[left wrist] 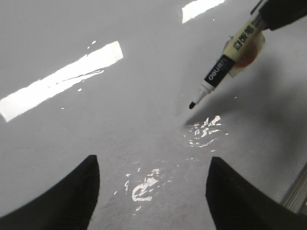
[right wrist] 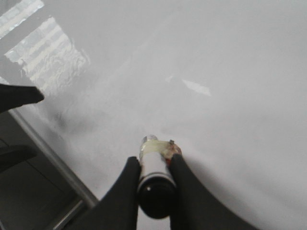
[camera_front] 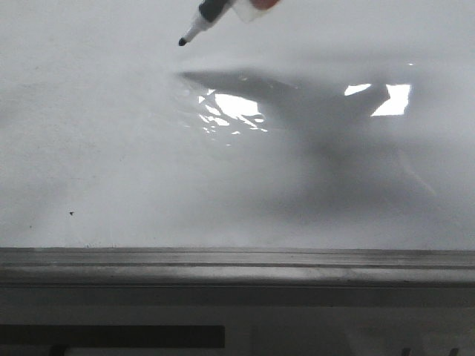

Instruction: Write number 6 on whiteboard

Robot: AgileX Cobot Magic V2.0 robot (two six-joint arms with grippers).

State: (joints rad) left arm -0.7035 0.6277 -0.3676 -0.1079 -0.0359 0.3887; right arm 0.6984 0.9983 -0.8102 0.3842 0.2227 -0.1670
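Note:
The whiteboard [camera_front: 111,148] is a glossy white-grey board lying flat, with bright light glare on it. No drawn number 6 shows on it in any view. My right gripper [right wrist: 154,165] is shut on a black-and-white marker [right wrist: 154,184], uncapped. The marker [camera_front: 206,21] slants down from the top of the front view, and its black tip hangs a little above the board's far part. In the left wrist view the marker [left wrist: 225,67] casts a small shadow just under its tip. My left gripper [left wrist: 152,191] is open and empty, high over the board [left wrist: 120,120].
A grey metal ledge [camera_front: 237,263] runs along the board's near edge and also shows in the right wrist view [right wrist: 53,165]. A tiny black speck [camera_front: 71,213] sits on the board at the near left. Dark arm shadow lies across the right part of the board.

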